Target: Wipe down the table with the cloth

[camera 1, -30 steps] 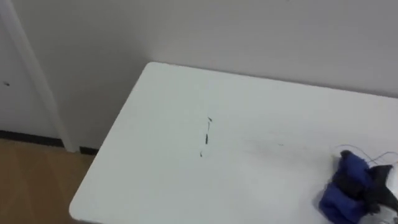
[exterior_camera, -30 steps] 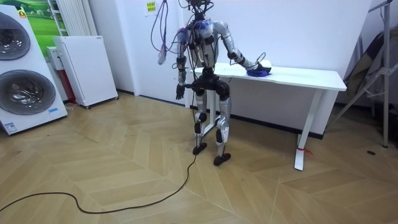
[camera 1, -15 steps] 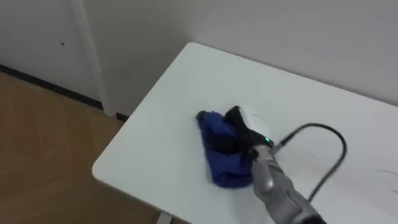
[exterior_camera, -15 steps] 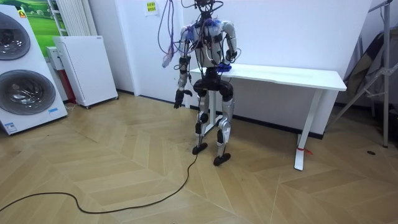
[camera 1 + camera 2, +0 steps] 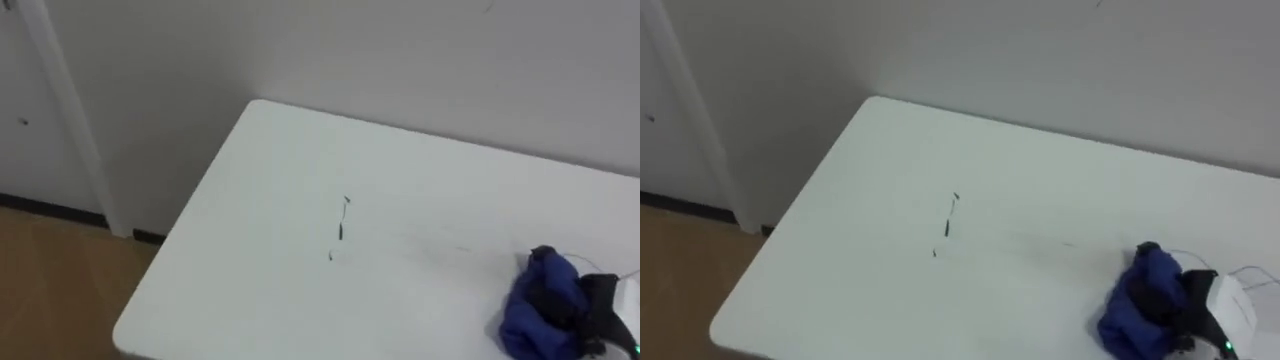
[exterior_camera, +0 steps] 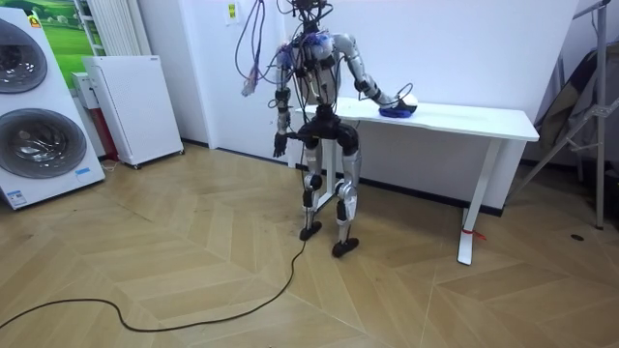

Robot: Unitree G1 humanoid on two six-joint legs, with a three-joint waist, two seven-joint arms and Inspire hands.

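Noted right hand (image 5: pixel 1225 310) clenched on blue cloth (image 5: pixel 1135 305) on table (image 5: pixel 890 180), dark marks (image 5: pixel 948 228) well to its left. Judged cloth soft, light; best gripped by folds under palm.

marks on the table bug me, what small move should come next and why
Probably sweep the right hand with the blue cloth leftward across the table to the dark marks: they lie apart from the cloth, to its left. The left hand hangs idle.
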